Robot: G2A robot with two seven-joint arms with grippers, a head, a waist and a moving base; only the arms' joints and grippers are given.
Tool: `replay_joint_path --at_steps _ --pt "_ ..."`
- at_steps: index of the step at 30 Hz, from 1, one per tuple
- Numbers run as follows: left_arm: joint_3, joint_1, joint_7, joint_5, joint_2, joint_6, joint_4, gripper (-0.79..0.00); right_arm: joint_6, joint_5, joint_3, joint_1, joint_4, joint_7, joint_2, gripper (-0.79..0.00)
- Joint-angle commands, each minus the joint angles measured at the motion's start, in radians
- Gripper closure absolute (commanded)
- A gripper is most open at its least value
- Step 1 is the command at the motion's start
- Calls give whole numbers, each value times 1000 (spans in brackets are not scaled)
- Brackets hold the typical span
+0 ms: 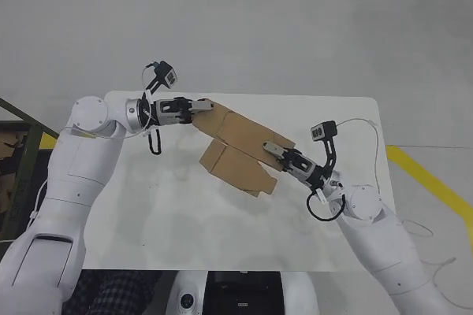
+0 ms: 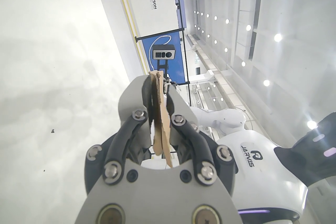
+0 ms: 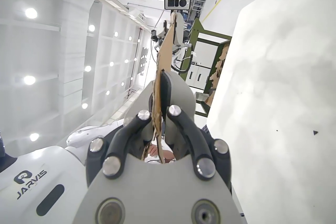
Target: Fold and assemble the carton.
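The carton (image 1: 236, 150) is held up and folded over the white table (image 1: 181, 228), a bit toward 12 o'clock from the table's middle. It is brown cardboard, so I am guessing it is light and a little stiff. It will likely bend along its fold lines. Thin cardboard can also crease or tear at an edge if it is pulled too hard. The edges and flaps are looking like the best places to take hold of it, and that is where it is being held now.

In the left wrist view the carton (image 2: 158, 114) is showing edge-on, running straight between the two dark pads (image 2: 147, 101). The left gripper (image 2: 157, 88) is easing open around it. In the top view this left gripper (image 1: 201, 108) is holding the carton's corner at about 10 o'clock.

In the right wrist view the thin edge of the carton (image 3: 157, 104) is sitting against the dark pad (image 3: 165, 88). The right gripper (image 3: 160, 80) is pinching it tight. In the top view the right gripper (image 1: 272, 148) is biting the carton's side at about 3 o'clock.

Both arms are holding one carton between them, so pulling apart too fast could rip it.
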Motion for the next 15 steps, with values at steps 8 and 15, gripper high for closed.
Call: replay_joint_path --at_steps 8,15 --pt "-49 39 33 50 19 2 -64 -785 115 -117 102 -47 -87 -120 15 0" --pt "-2 69 43 37 11 46 -121 -785 220 -172 139 -87 -198 -261 15 0"
